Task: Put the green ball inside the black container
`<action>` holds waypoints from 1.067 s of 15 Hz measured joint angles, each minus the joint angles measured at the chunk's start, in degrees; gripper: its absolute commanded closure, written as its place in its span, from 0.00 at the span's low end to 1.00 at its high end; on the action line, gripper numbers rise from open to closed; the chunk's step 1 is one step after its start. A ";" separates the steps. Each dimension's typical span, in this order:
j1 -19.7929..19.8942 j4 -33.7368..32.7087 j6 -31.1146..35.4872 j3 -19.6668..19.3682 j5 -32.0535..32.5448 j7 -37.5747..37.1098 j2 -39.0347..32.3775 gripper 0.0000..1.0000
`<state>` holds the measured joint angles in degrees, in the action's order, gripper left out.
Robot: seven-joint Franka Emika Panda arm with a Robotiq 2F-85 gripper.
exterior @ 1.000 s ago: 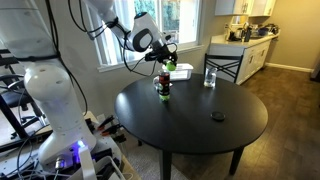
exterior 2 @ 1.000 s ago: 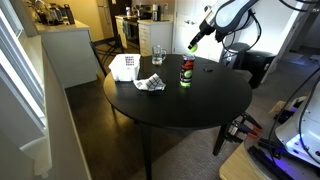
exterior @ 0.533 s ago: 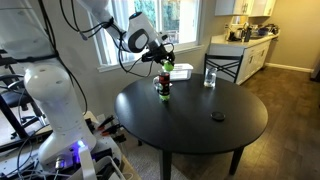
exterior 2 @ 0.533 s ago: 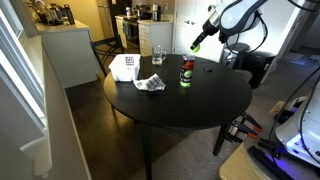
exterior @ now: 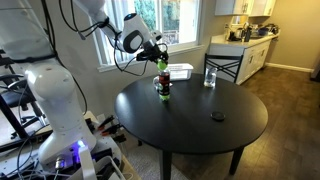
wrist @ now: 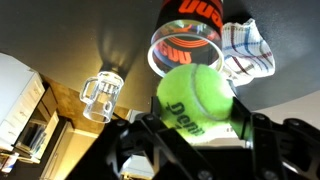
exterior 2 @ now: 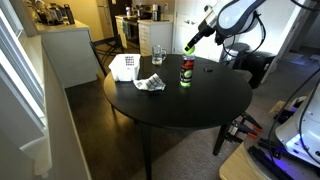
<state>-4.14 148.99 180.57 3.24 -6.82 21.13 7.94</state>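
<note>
The green ball (wrist: 195, 98) is a lime tennis ball with dark lettering, clamped between the two black fingers of my gripper (wrist: 195, 112). In both exterior views the gripper (exterior: 160, 60) (exterior 2: 192, 42) holds the ball (exterior: 162, 65) (exterior 2: 190, 47) in the air just above an upright dark can with red-orange lettering (exterior: 163, 88) (exterior 2: 186, 72). The wrist view shows that can's open round rim (wrist: 160, 60) right beyond the ball. A small near-black cup does not show in any view.
The round dark table (exterior: 200, 130) (exterior 2: 190, 105) also bears a clear glass (exterior: 209, 77) (exterior 2: 158, 54) (wrist: 103, 93), a flat black disc (exterior: 217, 116) (exterior 2: 208, 70), a crumpled cloth (exterior 2: 150, 83) (wrist: 245, 50) and a white box (exterior 2: 124, 66). A chair (exterior: 228, 66) stands behind.
The gripper with the ball has shifted a little sideways, bringing the ball more directly over the dark can. Nothing on the table has moved.
</note>
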 measured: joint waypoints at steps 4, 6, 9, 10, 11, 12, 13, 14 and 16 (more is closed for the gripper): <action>-0.23 0.05 0.17 -0.80 -0.04 0.00 0.00 0.59; -0.22 0.05 0.17 -1.44 -0.04 0.00 0.00 0.59; -0.23 0.05 0.17 -2.09 -0.04 0.00 0.00 0.47; -0.24 0.06 0.17 -2.22 -0.04 0.00 -0.01 0.09; -0.24 0.06 0.17 -2.33 -0.04 0.00 -0.01 0.07; -0.26 0.06 0.17 -2.44 -0.04 0.00 -0.03 0.04; -0.31 0.06 0.16 -2.57 -0.04 0.00 -0.04 0.01; -0.38 0.06 0.16 -2.71 -0.04 0.00 -0.06 0.00; -0.46 0.06 0.16 -2.91 -0.04 0.00 -0.13 0.00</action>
<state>-4.60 149.04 180.73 0.33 -6.86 21.12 7.81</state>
